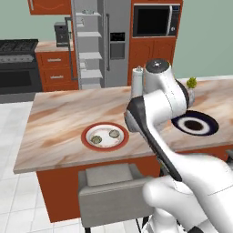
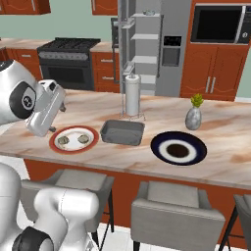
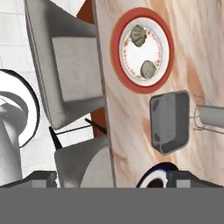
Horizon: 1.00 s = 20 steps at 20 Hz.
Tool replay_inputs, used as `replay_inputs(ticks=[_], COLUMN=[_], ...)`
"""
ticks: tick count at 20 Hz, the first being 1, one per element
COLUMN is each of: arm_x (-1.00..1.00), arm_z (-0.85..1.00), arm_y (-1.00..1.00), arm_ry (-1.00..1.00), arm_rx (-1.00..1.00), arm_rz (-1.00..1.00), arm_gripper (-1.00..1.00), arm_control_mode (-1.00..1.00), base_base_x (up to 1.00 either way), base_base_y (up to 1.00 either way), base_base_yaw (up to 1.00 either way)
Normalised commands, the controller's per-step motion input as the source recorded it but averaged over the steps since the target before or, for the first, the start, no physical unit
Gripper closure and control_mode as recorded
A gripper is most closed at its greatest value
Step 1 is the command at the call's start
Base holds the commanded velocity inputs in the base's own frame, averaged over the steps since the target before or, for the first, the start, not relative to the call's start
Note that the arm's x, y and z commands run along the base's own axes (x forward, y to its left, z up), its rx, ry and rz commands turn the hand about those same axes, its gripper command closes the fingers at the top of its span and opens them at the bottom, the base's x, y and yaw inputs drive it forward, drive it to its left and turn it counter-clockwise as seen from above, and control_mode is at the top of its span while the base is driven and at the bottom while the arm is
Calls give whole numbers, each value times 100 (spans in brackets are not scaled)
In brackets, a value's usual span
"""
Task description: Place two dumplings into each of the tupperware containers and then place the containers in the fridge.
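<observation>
- A red-rimmed plate (image 2: 74, 138) is seen on the marble-patterned island counter (image 2: 230, 142), near its front edge, and two dumplings are carried on it side by side, apart from each other: the left dumpling (image 2: 62, 141) and the right dumpling (image 2: 83, 138).
- A dark grey rectangular tupperware container (image 2: 122, 132) is set just to the right of the plate; nothing is seen inside it.
- A dark blue plate (image 2: 178, 147) with a white ring and dark centre is placed further right on the same counter.
- A paper towel roll (image 2: 133, 95) on a wire holder stands upright behind the grey container, and a small grey vase (image 2: 193, 117) with a green sprig stands behind the blue plate.
- The gripper (image 2: 60, 109) is held above the counter, high up, to the right of the red-rimmed plate, apart from plate and dumplings; its jaws are spread wide and nothing is grasped.
- The fridge (image 2: 162, 44) is seen at the far wall with its left door swung open, so that the pale shelves are exposed; a black built-in microwave (image 2: 218, 23) is set to its right, a black stove (image 2: 68, 61) to its left.
- Grey stools (image 2: 179, 215) are drawn up at the near side of the island.
</observation>
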Motion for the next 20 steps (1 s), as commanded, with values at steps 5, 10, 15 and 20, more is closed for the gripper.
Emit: replay_inputs(ticks=[5,10,15,20], arm_x=[91,79,54,59], arm_z=[-13,-80,-100,-87], arm_y=[16,0,6,31], arm_ry=[2,0,0,2], arm_rx=[26,32,19,3], arm_rz=[-35,-34,-32,-14], arm_gripper=[-100,-100,-100,-100], arm_control_mode=[-100,-100,-100,-100], base_base_x=[0,0,0,0], base_base_y=[0,0,0,0], base_base_yaw=[0,0,0,0])
